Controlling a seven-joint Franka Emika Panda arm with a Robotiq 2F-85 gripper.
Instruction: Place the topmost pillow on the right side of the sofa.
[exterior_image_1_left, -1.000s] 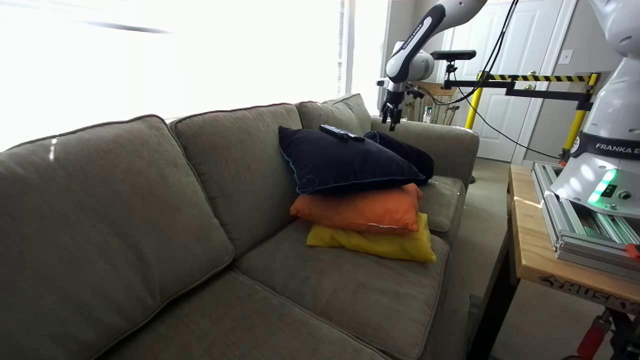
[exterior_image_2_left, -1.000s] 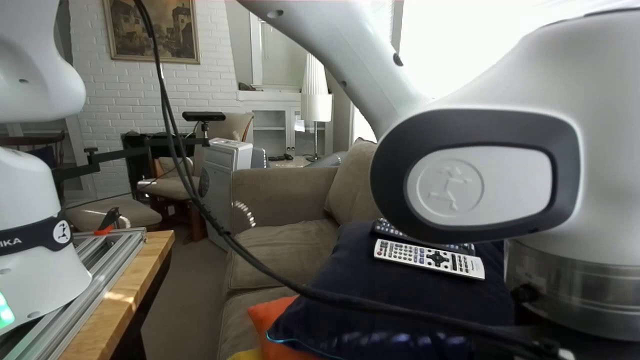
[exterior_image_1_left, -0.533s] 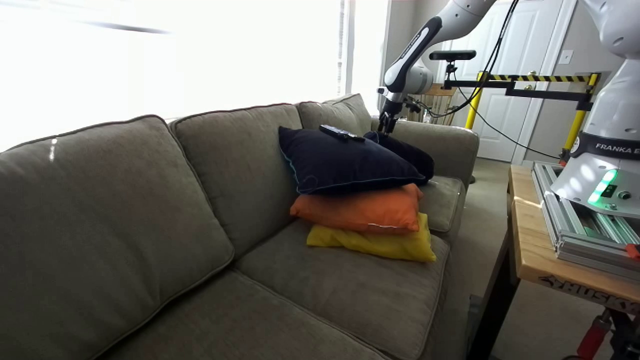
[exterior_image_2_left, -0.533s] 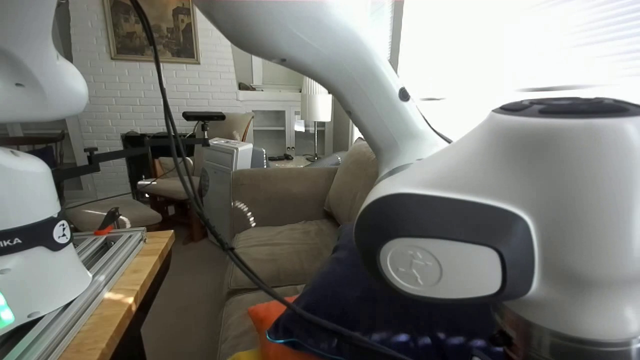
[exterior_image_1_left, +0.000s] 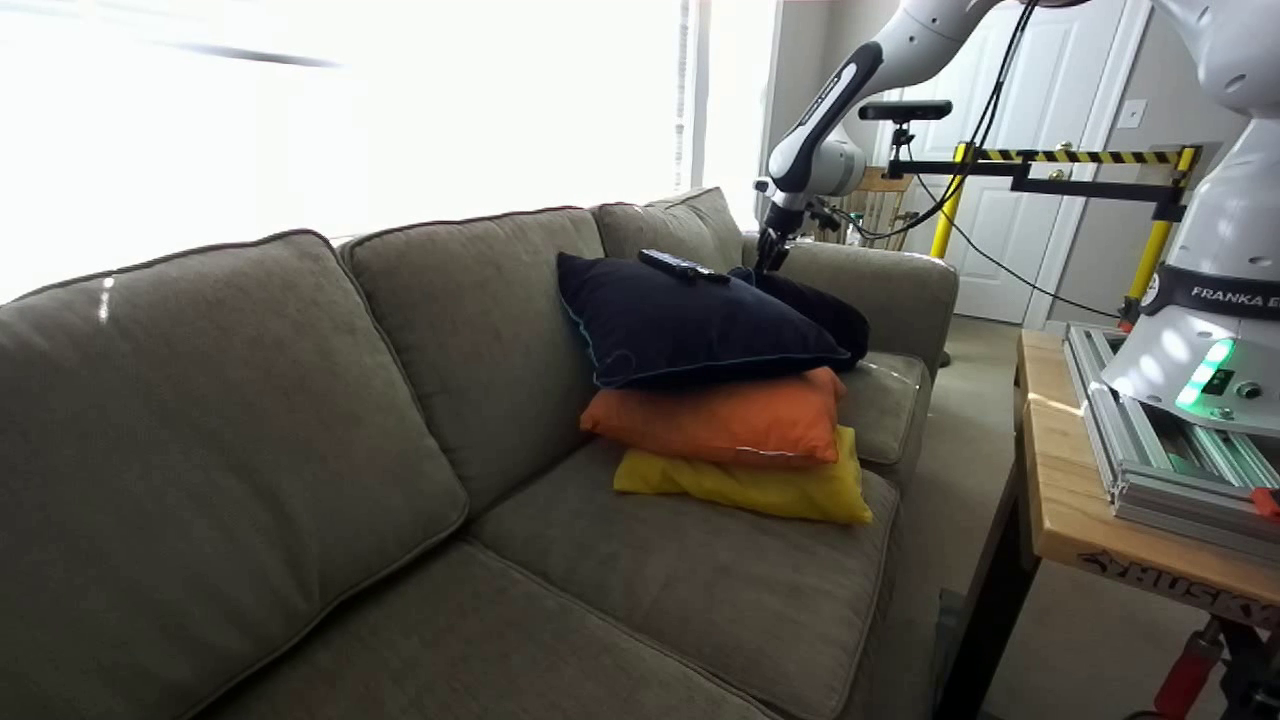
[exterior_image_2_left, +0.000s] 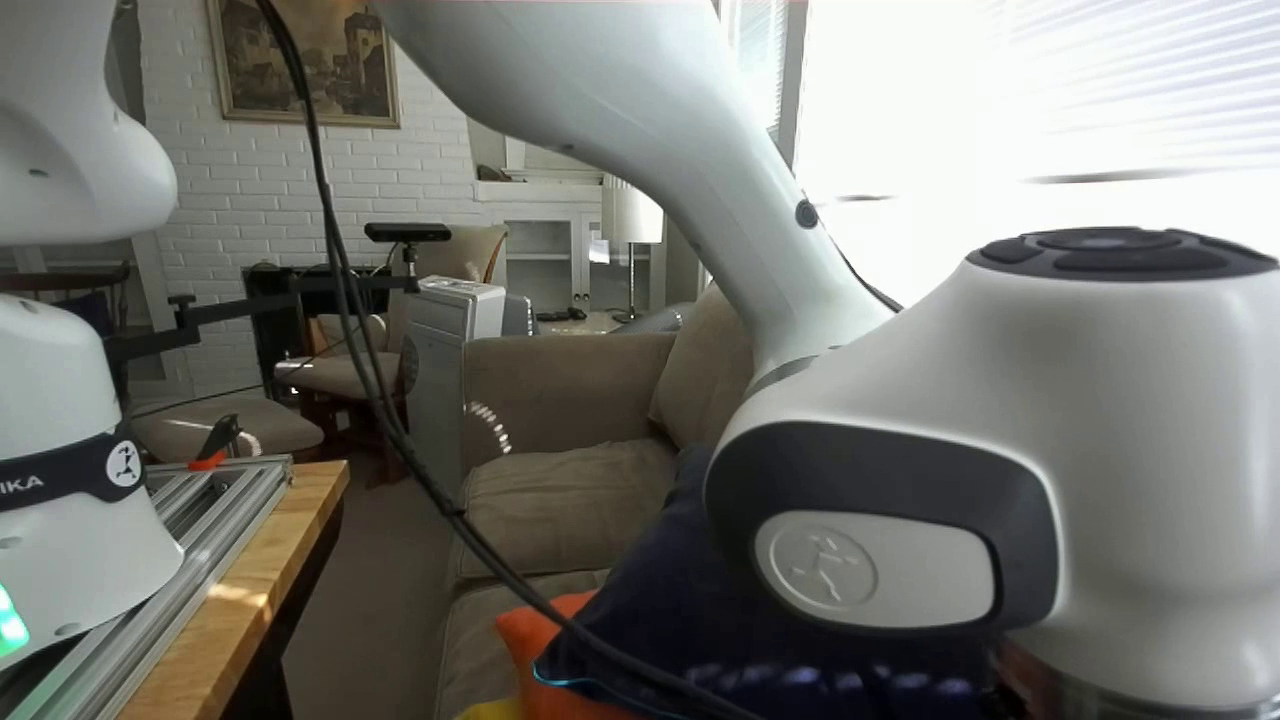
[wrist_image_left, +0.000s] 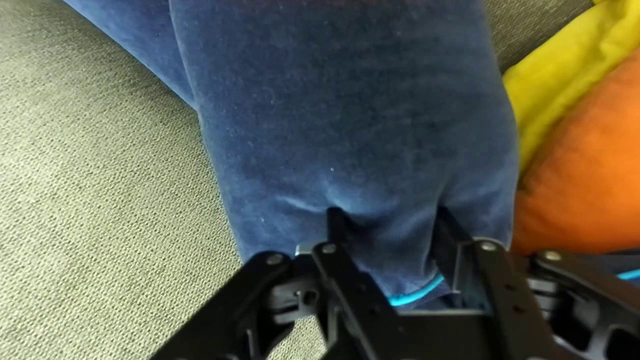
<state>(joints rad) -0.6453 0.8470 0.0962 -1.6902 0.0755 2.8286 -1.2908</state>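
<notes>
Inspector: Your gripper (wrist_image_left: 391, 222) has dropped from clear air to the top of the rear navy pillow (exterior_image_1_left: 825, 315), right of centre in the frame; the other pillows show no shift.

Operator: Hold status?

Inspector: Not certified. Your jaws stand partway apart with puckered navy fabric between them, close to its piped edge; whether they grip it or only press, I cannot tell.

Operator: Correct item?

Inspector: Unresolved. A stacked navy pillow (exterior_image_1_left: 690, 325), mid-frame, lies on the orange pillow (exterior_image_1_left: 720, 415), above the yellow pillow (exterior_image_1_left: 750, 485), and bears remotes (exterior_image_1_left: 683, 266). Its twin at your jaws sits just beside it, toward the padded arm of the sofa (exterior_image_1_left: 890, 290). Either could be the topmost pillow; if the stacked one is meant, you are at the wrong piece.

Operator: Other foreseeable faults?

Inspector: Two, in my judgement. A shallow pinch near the edge could let soft cloth slide out once you lift. A sideways pull could drag the neighbouring pillow and tip its remotes off.

Operator: Arm pose?

Inspector: Your robot arm (exterior_image_2_left: 900, 570) fills the right of an exterior view, hiding jaws and remotes. Elsewhere it reaches in from upper right, slanting down-left, the gripper aimed downward with a slight lean left.
</notes>
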